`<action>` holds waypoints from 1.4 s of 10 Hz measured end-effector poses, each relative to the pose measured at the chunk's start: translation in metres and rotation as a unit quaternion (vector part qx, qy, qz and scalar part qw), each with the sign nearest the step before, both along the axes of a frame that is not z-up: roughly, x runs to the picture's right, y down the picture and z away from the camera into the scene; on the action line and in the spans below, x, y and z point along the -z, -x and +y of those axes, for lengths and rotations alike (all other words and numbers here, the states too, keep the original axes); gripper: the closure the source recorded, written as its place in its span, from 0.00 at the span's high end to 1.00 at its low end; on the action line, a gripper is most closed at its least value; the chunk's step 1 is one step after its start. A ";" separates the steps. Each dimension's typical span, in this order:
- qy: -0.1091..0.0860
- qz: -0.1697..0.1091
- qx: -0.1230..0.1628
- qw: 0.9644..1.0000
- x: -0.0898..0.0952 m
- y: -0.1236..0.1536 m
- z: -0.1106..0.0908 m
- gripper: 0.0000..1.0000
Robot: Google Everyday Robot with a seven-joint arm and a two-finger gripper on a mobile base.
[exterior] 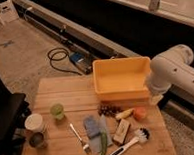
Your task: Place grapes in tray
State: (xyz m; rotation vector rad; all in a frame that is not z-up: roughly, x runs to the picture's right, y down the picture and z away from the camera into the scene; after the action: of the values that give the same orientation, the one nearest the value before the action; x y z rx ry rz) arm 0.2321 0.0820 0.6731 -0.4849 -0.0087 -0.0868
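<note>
Your pincer (157, 96), state I cannot tell, sits beside the big yellow plastic tray (122, 92); bring it left, squarely over the bunch of dark purple-brown grapes (109, 109).

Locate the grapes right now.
In the camera view the grapes lie on the wooden table, just in front of the near wall of the tray, left of the banana-like piece; the gripper hangs apart, by the tray's right front corner.

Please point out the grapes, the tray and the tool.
grapes (109, 109): camera view, middle of the bunch.
tray (121, 79): camera view, bare floor inside.
tool (156, 98): camera view, arm's lower end, beside the tray's right wall.
</note>
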 end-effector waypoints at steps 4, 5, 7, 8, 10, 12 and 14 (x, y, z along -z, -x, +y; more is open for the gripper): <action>0.003 -0.062 0.064 0.996 -0.007 0.089 0.009 0.65; 0.004 -0.063 0.066 0.996 -0.007 0.090 0.010 0.65; 0.003 -0.062 0.066 0.996 -0.007 0.089 0.010 0.65; 0.004 -0.063 0.066 0.996 -0.008 0.090 0.009 0.65; 0.016 -0.070 0.072 0.995 -0.013 0.094 0.016 0.65; 0.037 -0.084 0.080 0.993 -0.034 0.116 0.035 0.65; 0.055 -0.097 0.085 0.990 -0.051 0.135 0.049 0.65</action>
State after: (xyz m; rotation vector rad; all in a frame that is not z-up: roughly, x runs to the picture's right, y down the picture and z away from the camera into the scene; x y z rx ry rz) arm 0.0967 0.1312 0.7244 -0.5848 -0.1636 -0.3021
